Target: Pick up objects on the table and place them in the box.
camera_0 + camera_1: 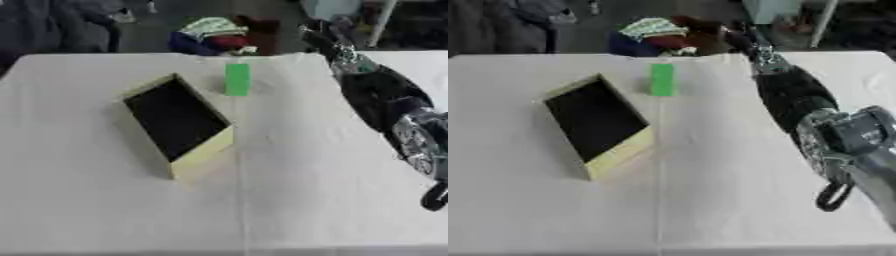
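Right arm [833,140] filled the near right side, black and silver, running from the lower right corner up and away past the box's right side. Its hand [317,36] lay at the far end, beyond the box and to the right of it, at the table's back edge. It was a dark shape against clutter, and I could not tell whether its fingers were straight or curled, or whether they held anything. No left hand showed in either view.

Nearest the hand, just beyond the box's far right corner, a green block [236,79] stood on the table, apart from the box and apart from the hand.

That box [179,125] sat left of centre, turned askew, with pale yellow walls and a dark inside. Nothing could be made out within it; the interior read as plain black.

Under the box, the table [306,200] was covered in a white cloth, with a faint seam or crease running past the box's right corner toward the front edge.

Beyond the box, past the table's back edge, lay a heap of coloured fabric [214,35], striped pale on top with red and blue below, on a dark floor. Farther left of it hung dark cloth [61,25].
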Controlling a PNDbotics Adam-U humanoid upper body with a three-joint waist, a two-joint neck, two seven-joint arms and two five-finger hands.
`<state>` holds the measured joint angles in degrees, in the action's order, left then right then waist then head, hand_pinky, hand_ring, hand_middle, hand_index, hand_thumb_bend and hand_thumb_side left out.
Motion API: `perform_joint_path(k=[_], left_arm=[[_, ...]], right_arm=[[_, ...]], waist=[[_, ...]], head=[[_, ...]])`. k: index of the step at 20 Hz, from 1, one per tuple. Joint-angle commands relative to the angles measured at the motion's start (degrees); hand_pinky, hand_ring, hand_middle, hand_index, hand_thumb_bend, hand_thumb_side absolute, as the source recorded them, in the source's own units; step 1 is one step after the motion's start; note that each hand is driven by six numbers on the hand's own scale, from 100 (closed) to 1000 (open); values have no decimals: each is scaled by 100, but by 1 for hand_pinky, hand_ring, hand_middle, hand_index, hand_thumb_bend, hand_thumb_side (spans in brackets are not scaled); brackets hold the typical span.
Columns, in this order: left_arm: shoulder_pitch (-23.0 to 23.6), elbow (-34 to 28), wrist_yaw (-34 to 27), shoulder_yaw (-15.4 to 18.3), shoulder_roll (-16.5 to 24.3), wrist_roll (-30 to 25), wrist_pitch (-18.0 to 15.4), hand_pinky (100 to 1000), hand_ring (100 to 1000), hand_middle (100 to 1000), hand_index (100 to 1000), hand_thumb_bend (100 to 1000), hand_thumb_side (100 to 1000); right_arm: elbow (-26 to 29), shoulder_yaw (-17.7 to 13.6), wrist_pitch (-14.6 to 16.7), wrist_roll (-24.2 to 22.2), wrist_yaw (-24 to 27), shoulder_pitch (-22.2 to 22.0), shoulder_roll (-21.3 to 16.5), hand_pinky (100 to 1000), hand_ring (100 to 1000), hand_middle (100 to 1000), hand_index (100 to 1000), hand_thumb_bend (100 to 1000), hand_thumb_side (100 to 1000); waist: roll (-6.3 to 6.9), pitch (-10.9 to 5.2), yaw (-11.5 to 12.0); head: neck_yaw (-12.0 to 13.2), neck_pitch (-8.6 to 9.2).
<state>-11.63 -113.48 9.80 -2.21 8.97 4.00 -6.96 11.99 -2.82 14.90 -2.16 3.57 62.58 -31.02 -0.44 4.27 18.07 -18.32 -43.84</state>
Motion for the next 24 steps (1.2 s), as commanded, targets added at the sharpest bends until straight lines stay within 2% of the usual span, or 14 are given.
perform_joint_path(k=[1, 11, 15, 24], left_arm=[[-81, -110, -1, -4, 64, -24, -3, 647, 660, 733, 799, 709, 532], [-83, -110, -1, -9, 57, -33, -2, 647, 660, 733, 799, 706, 532], [-83, -110, -4, -16, 56, -41, -3, 647, 660, 733, 799, 706, 532], [-90, -110, -12, -30, 51, -63, -8, 647, 660, 733, 800, 706, 533]], right_arm=[[144, 102, 27, -158, -256, 186, -115, 733, 1000, 910, 898, 100, 345], [715, 397, -104, -805, -999, 305, -29, 767, 1000, 925, 915, 100, 298], [932, 665, -163, -1105, -1302, 340, 21, 813, 1000, 952, 942, 100, 288], [1182, 1523, -422, -1765, -1962, 465, 67, 923, 1000, 1000, 1000, 117, 305]], waist=[[5, -74, 8], [6, -74, 28], [-2, -78, 37], [-20, -65, 79]], head=[[2, 3], [-12, -1], [-25, -7], [-65, -8]])
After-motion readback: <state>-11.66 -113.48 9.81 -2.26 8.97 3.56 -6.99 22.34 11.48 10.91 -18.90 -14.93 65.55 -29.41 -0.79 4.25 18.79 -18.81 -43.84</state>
